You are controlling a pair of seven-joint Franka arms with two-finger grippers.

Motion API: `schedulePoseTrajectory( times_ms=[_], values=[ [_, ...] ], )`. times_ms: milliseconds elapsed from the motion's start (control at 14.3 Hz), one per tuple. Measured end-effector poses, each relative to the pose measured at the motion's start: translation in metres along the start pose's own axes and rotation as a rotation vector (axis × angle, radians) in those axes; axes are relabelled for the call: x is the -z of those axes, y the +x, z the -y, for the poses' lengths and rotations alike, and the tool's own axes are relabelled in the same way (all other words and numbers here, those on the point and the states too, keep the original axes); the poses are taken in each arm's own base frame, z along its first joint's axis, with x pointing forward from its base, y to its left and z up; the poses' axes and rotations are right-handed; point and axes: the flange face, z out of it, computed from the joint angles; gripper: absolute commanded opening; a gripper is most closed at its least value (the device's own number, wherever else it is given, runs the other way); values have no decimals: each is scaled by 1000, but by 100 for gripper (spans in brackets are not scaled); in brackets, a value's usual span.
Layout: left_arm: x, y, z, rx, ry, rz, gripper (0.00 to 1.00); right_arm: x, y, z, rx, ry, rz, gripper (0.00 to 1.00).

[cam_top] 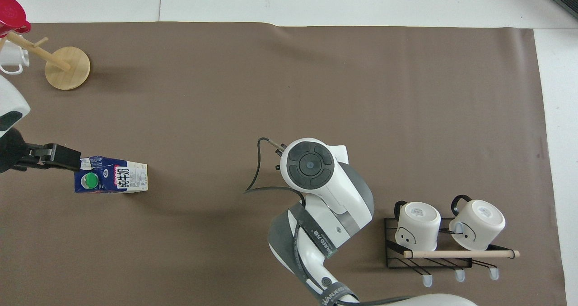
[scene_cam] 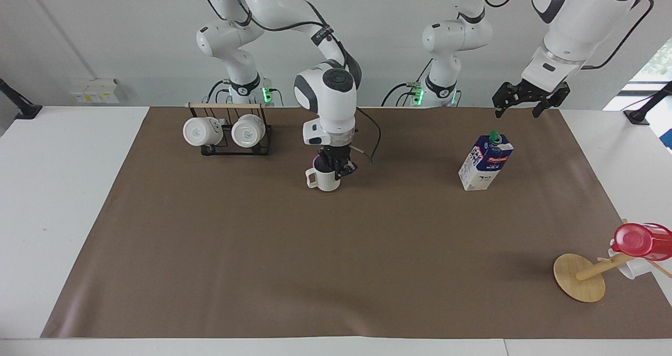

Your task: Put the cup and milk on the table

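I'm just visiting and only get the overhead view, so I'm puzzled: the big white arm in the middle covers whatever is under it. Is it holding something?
Observer: Yes. In the facing view the right gripper is shut on the rim of the cup, which is upright with one finger inside it.
Operator: Is the cup down on the table?
Observer: Its base looks level with the brown mat of the table, but I cannot tell whether it touches.
Operator: And the black gripper beside the milk, is it touching the carton?
Observer: No. The left gripper hangs open, raised well clear of the milk.
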Motion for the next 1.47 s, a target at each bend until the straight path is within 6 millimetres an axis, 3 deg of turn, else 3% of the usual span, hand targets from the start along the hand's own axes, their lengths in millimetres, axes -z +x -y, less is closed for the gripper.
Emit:
schedulePoseTrajectory(
  times_ms=[420,1191,1331,1401,1471],
  values=[
    [-23,2,3,5,-1,28,100,-11,-3,-8,142,-37,10,0],
    [-60,13,2,4,0,-22,100,-10,-5,-7,159,-35,10,2],
    [-68,14,2,3,0,-23,100,-10,-5,-7,159,-35,10,92],
    [-70,14,2,3,0,-24,100,-10,-5,-7,159,-34,10,100],
    [-74,14,2,3,0,-24,100,-10,-5,-7,159,-34,10,100]
  ],
)
